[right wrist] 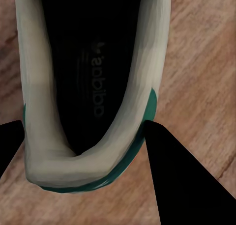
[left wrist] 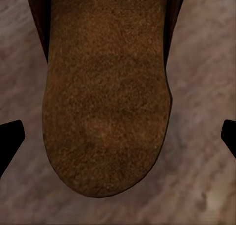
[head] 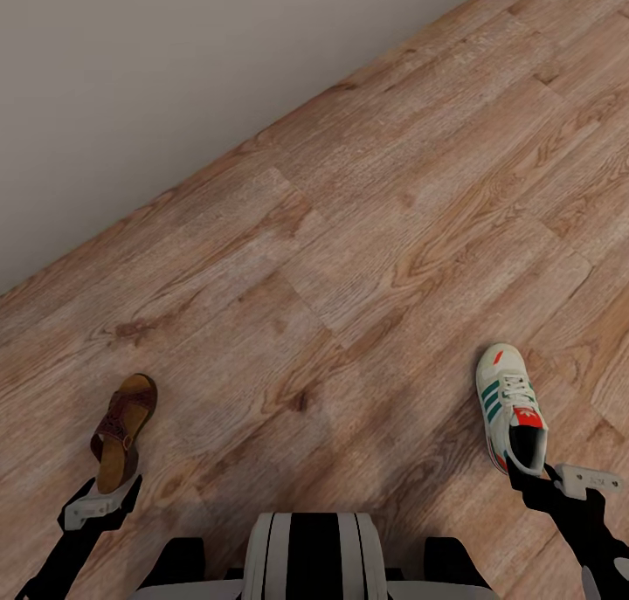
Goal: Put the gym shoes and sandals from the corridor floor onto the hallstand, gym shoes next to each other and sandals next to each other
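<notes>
One gym shoe (head: 509,401) lies on the corridor floor (head: 349,259) at the right, toe pointing away from me. My right gripper (head: 540,478) is at its heel. In the right wrist view the gripper (right wrist: 83,146) has its fingers on either side of the shoe's heel (right wrist: 83,166). One sandal (head: 124,429) lies on the floor at the left. My left gripper (head: 103,500) hovers just behind its heel and stands wide open. In the left wrist view the left gripper (left wrist: 118,139) has the tan footbed (left wrist: 105,112) between its spread fingertips (left wrist: 10,141), without touching it.
A plain grey wall (head: 131,85) runs diagonally across the upper left, meeting the wood floor. My own trunk and base (head: 313,556) show at the bottom centre. Bare planks stretch between the two shoes and beyond them.
</notes>
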